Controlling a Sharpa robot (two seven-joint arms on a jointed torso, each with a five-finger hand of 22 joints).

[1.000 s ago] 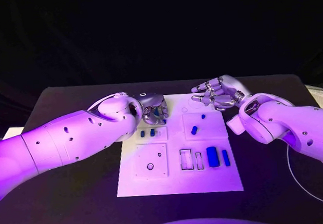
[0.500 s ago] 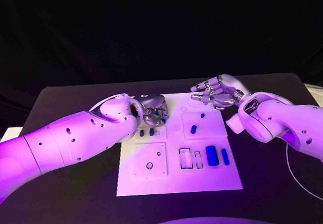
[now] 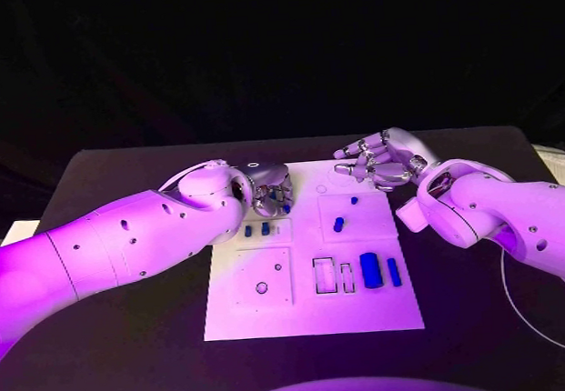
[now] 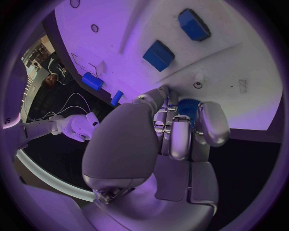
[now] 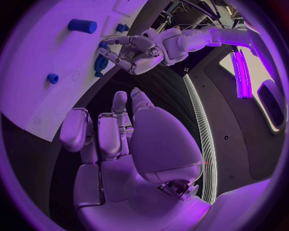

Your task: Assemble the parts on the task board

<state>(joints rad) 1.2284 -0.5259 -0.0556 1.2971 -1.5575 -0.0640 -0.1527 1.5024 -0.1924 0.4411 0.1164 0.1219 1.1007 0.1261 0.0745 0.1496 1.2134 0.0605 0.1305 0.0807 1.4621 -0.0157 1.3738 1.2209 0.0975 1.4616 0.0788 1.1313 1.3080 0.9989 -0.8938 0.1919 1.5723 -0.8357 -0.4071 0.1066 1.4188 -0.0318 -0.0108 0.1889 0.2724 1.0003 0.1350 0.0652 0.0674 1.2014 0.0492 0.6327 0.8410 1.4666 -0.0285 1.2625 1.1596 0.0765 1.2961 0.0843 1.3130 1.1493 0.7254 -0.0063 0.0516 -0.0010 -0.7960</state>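
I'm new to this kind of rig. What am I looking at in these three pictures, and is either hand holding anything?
This is a two-armed robot at a black table. One picture comes from a camera on its head, looking down; the two round ones come from cameras at its wrists, behind each hand. On the table lies a white board with small blue parts resting in and beside its recesses. The left hand is over the board's far left corner; the left wrist view shows its fingers curled around a blue part. The right hand is at the board's far right corner with its fingers curled, holding nothing.
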